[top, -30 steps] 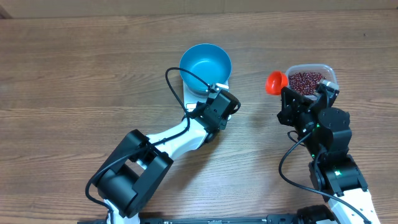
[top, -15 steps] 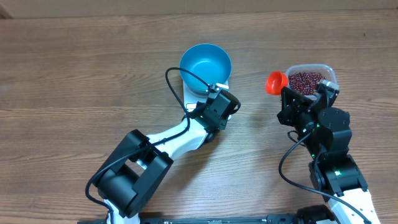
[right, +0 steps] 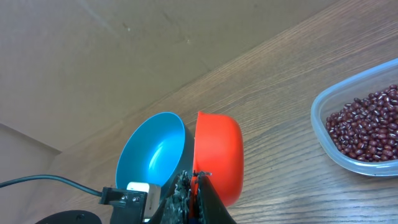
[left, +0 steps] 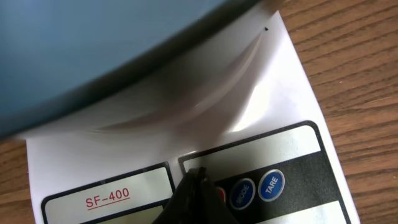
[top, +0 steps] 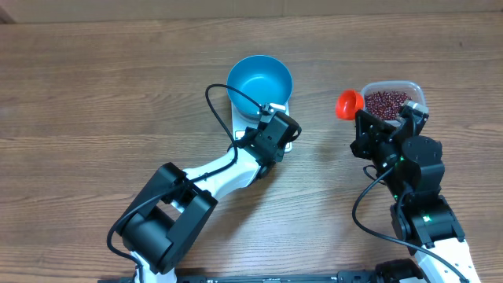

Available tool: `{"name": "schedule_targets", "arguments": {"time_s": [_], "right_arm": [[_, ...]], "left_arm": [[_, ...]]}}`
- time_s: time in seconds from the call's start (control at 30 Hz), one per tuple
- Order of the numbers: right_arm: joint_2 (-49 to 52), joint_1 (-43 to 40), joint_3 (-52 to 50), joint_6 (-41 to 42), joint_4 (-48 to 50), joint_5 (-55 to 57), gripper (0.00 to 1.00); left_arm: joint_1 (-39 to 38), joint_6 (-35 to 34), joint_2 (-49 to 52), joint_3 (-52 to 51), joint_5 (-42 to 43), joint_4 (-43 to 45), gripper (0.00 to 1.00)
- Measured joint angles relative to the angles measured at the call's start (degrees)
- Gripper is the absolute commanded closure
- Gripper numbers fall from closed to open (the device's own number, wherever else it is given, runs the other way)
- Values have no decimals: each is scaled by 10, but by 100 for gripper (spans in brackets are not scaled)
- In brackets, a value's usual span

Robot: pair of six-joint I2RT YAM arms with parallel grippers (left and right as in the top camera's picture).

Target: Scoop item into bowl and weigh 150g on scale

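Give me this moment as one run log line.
left gripper shut, at buttons of scale | right gripper shut on orange scoop | bowl on scale, empty | beans in tub

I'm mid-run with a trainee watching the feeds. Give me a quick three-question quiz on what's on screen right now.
1. True or false: the blue bowl on the scale already holds beans.
2. What does the right gripper hold? A) nothing B) an orange scoop C) the bowl
3. Fill in: the shut left gripper has its tip at the scale's ____.
Key: 1 false, the bowl is empty; 2 B; 3 button panel.
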Motion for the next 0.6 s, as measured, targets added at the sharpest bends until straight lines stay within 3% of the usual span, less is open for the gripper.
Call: {"name": "schedule_targets", "arguments": {"time_s": [0.6], "right_arm": [[0, 0, 0, 0, 0, 0, 96]], "left_arm": [[0, 0, 0, 1, 18, -3, 96]]}}
